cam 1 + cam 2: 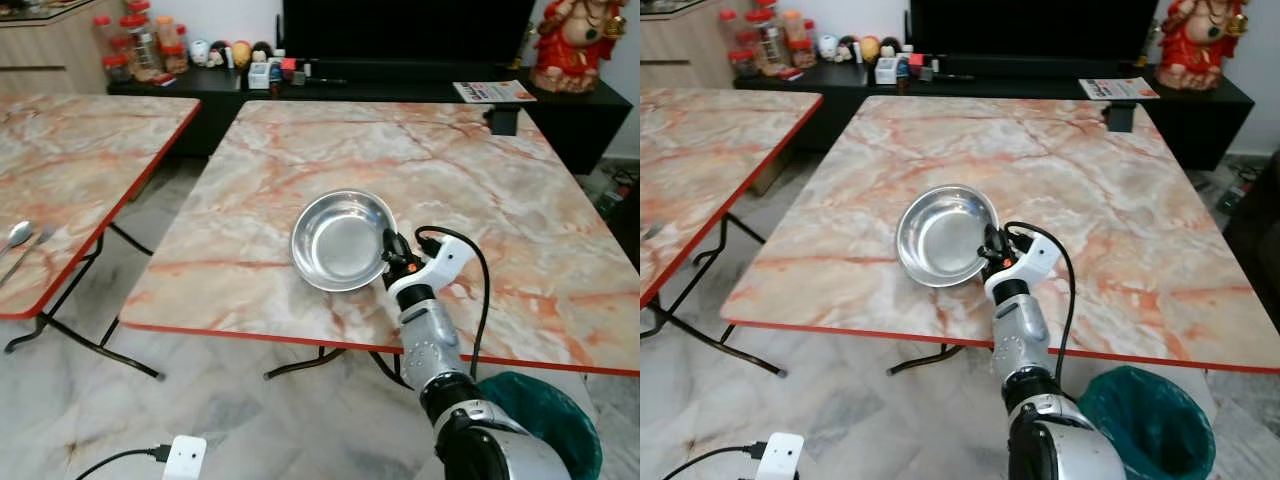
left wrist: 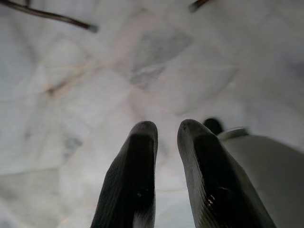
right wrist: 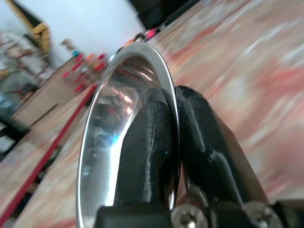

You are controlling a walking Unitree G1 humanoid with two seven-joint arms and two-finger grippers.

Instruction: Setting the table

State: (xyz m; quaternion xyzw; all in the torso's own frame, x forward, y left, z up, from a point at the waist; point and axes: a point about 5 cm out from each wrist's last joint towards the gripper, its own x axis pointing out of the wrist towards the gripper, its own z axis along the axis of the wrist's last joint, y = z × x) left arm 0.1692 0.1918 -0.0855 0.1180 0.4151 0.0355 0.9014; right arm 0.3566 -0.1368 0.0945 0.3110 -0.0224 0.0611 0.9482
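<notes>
Right gripper (image 1: 388, 252) pinches the rim of the steel bowl (image 1: 340, 240), one finger inside and one outside; bowl is held centre frame above the marble-patterned table (image 1: 500, 180), toward its near edge. Risk: thin rim grip on slick metal, so the bowl may swivel or slip if moved quickly. Left gripper (image 2: 166, 156) hangs over the pale floor, fingers narrowly apart. Second table (image 1: 70, 170) at left, spoon (image 1: 14, 236) near its edge; dark cabinet (image 1: 230, 85) across the top, green bin (image 1: 550, 420) lower right.
</notes>
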